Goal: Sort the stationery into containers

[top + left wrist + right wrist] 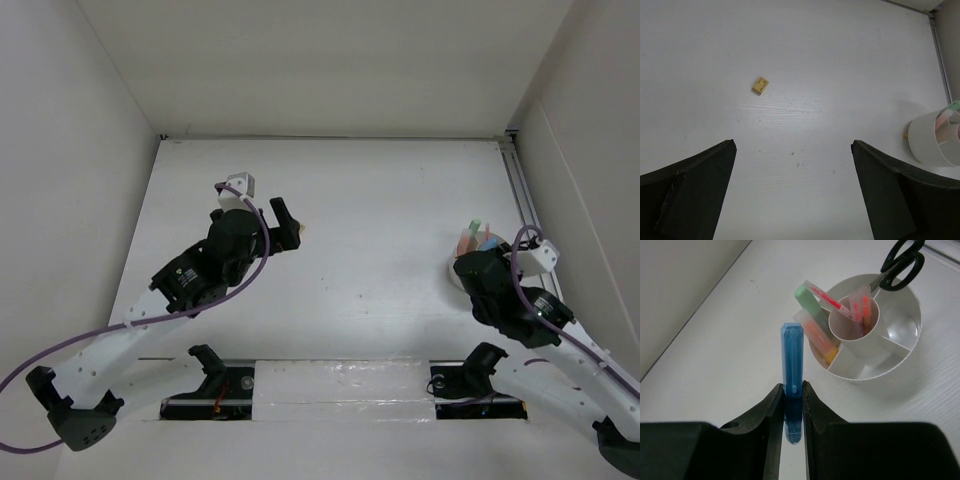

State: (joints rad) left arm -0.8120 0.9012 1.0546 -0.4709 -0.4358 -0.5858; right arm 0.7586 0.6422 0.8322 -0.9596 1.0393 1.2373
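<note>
Translucent blue marker stands pinched upright in the right claw; left claw gapes empty

My left wrist view crops the white cup at three o'clock. My right view crops the scissors at one o'clock.

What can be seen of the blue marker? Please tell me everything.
The blue marker is a stubby stick of translucent blue plastic with flat sides and a squared far end. The jaws of the right gripper are shut on its near part, so it points straight ahead of them. It hangs beside the cup, not in it, and nothing else seems to touch it.
</note>
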